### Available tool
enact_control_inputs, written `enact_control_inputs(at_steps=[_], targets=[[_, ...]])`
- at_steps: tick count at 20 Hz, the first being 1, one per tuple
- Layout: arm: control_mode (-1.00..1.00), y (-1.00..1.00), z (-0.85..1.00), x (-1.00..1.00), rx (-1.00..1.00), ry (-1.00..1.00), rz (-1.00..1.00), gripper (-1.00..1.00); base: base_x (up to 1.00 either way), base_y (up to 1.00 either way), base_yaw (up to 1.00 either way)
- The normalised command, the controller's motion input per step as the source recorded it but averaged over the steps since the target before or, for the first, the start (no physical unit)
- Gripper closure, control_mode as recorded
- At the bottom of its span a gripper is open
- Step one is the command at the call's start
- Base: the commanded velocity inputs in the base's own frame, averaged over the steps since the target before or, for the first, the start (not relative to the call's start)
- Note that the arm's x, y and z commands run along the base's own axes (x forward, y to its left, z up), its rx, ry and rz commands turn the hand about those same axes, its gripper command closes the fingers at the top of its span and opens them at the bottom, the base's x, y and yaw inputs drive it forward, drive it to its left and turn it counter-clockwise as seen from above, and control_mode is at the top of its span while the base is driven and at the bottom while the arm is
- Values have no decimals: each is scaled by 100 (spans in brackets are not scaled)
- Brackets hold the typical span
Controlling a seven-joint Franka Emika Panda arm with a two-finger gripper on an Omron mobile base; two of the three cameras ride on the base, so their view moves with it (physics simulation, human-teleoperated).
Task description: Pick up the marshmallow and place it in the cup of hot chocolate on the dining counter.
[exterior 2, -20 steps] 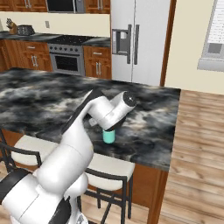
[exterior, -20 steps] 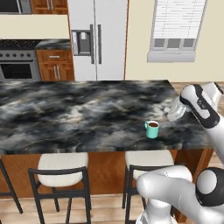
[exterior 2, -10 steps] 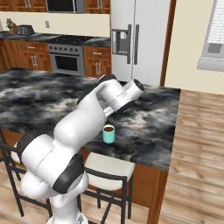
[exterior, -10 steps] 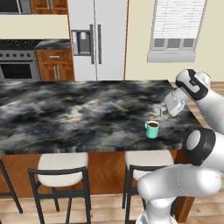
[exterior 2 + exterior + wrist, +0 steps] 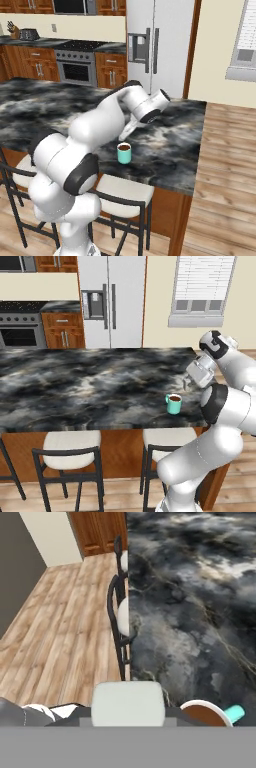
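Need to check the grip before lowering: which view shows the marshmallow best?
The hand view: the marshmallow sits large and off-white at the bottom edge, between the jaws, beside the cup of hot chocolate. The left and right base views show the cup, but the marshmallow is too small to make out by the hand.

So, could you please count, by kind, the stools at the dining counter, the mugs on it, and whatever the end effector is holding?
Stools: 3
Teal mug of hot chocolate: 1
Marshmallow, gripped above the mug: 1
Total: 5
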Motion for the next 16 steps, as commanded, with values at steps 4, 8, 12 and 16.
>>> enact_control_inputs(at_steps=[4,8,12,16], targets=[[-100,11,-12,0,0,-12,-1,100,0,0,0],[-100,13,-8,0,0,-16,-6,100,0,0,0],[-100,20,-21,0,0,-4,-4,100,0,0,0],[-100,14,-32,0,-2,6,-1,100,0,0,0]])
